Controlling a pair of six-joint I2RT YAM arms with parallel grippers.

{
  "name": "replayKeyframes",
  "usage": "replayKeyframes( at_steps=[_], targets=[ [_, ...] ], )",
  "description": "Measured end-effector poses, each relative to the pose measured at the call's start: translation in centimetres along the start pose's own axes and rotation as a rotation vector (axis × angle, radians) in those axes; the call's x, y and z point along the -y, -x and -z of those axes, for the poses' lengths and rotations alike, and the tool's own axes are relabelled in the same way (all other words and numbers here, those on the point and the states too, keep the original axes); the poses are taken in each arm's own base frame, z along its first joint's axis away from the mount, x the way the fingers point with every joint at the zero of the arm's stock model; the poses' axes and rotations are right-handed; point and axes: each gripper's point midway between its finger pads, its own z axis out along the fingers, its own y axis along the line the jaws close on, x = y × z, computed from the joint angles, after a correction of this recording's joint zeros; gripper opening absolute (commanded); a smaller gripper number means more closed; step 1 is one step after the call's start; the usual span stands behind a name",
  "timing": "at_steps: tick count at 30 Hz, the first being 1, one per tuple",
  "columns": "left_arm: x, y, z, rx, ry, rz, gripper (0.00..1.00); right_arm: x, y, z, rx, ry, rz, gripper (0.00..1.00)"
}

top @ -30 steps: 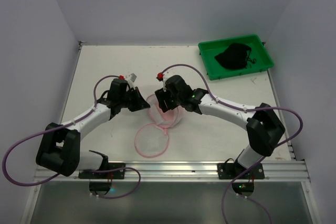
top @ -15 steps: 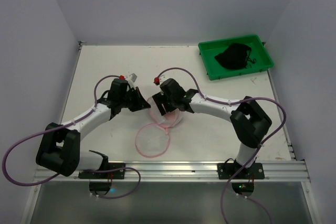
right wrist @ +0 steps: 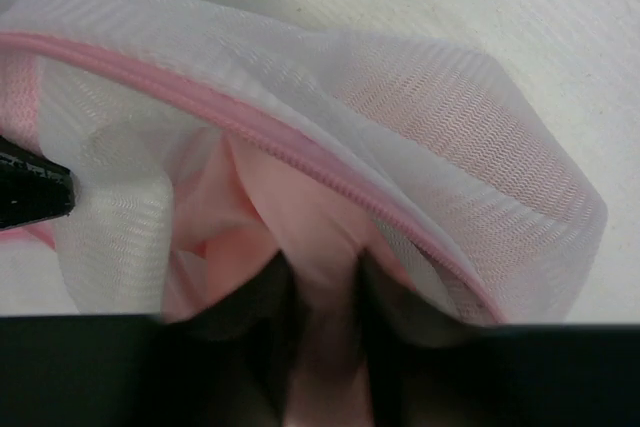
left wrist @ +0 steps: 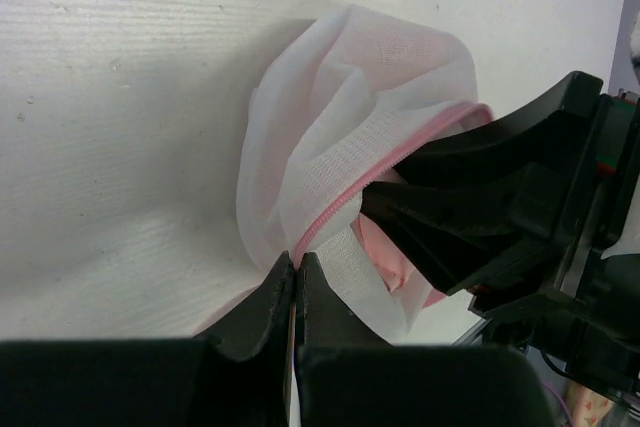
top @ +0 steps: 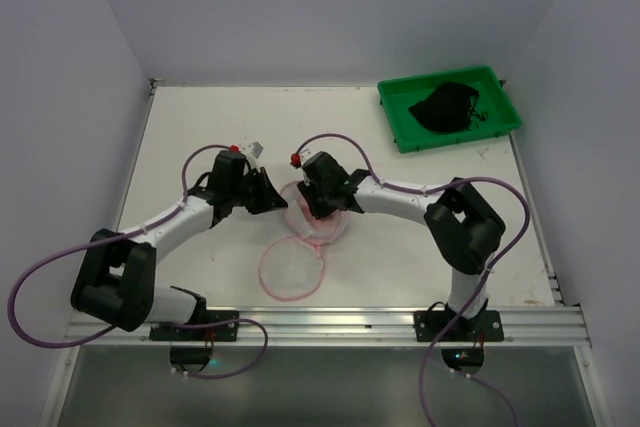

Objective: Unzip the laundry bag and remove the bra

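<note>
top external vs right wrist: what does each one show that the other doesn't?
Only top external: the green tray at the far right with a black bundle in it, and the round mesh lid lying open on the table.
Only right wrist: how the pale pink bra inside the opened mesh is bunched between the right end effector's fingers, just under the pink zipper.
Both: the laundry bag, with the left end effector at its edge.
</note>
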Motion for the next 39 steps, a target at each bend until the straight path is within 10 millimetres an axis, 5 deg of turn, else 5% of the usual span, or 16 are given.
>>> replayKeyframes(
  at_steps=[3, 8, 12, 19, 22, 31, 39],
  targets=[
    [0.0, 0.0, 0.0, -0.001, 0.000, 0.000, 0.00, -0.1, 0.1, 0.1, 0.002, 0.011, 0.002, 0.00],
    [-0.1, -0.1, -0.1, -0.003, 0.002, 0.001, 0.00, -1.1, 0.4, 2.5, 0.036, 0.086, -0.001, 0.00],
    [-0.1, -0.1, -0.1, -0.003, 0.003, 0.001, 0.00, -2.9, 2.3, 7.6, 0.155, 0.206, 0.007, 0.00],
    [-0.1, -0.1, -0.1, -0.003, 0.003, 0.001, 0.00, -6.4, 9.2, 18.7, 0.524, 0.504, 0.039, 0.00],
    [0.1, -0.1, -0.1, -0.006, -0.005, 0.000, 0.00, -5.6, 10.6, 21.6, 0.671, 0.554, 0.018, 0.00],
    [1.1, 0.1, -0.2, -0.002, -0.050, -0.018, 0.00, -0.7, 14.0, 24.5, 0.887, 0.493, -0.120, 0.00],
    [3.7, 1.5, 0.0, 0.023, -0.117, -0.021, 0.00, -2.0, 18.4, 29.2, 1.014, 0.634, -0.161, 0.00]
  ],
)
